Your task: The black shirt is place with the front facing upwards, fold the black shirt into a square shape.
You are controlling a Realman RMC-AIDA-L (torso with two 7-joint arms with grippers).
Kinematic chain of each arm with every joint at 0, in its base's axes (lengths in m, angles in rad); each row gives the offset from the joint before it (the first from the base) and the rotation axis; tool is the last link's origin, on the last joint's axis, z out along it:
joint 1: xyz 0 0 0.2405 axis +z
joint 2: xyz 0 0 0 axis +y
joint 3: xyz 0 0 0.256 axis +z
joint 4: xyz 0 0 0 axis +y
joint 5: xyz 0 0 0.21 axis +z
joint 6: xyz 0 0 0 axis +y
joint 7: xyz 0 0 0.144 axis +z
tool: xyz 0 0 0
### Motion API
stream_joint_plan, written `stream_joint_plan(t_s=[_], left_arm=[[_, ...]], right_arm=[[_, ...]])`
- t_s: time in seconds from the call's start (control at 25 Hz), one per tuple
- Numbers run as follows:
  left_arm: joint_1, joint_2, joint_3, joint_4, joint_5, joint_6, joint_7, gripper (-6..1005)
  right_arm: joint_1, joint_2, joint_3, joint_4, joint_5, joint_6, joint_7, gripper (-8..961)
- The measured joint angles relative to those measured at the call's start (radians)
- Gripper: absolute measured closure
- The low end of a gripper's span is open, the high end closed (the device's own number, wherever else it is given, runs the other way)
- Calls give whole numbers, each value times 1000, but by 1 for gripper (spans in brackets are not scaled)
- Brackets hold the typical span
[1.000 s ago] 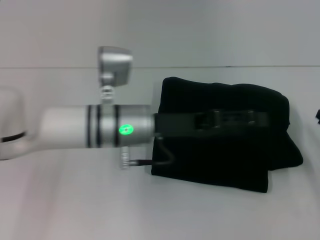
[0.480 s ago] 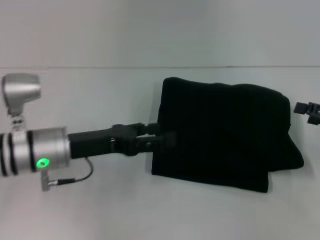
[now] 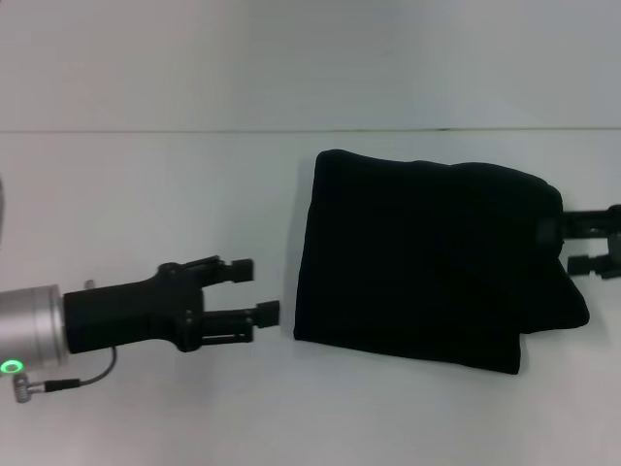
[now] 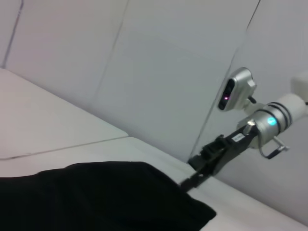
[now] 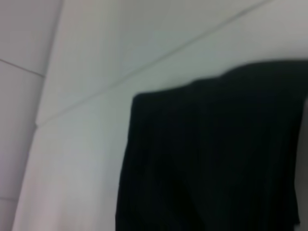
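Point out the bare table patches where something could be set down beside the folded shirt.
Free: the wide table area left of the black shirt, beyond the left gripper; the strip behind the shirt to the wall; the front strip. Crowded: the shirt's right edge, where the right gripper sits.

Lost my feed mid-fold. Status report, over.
Left gripper open, empty, just off the shirt's left edge. Right gripper open at its right edge. Black shirt folded into a rough rectangle on the table. Nothing in the way.
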Motion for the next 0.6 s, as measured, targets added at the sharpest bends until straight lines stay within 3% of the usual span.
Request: stream_joint_plan(t_s=[0.28, 0.6], left_arm=[[39, 6, -24, -1, -4, -26, 13, 123], [51, 6, -40, -5, 1, -40, 52, 123]], right_arm=[[39, 4, -52, -7, -74, -67, 91, 35], [43, 8, -54, -7, -87, -53, 121, 63]])
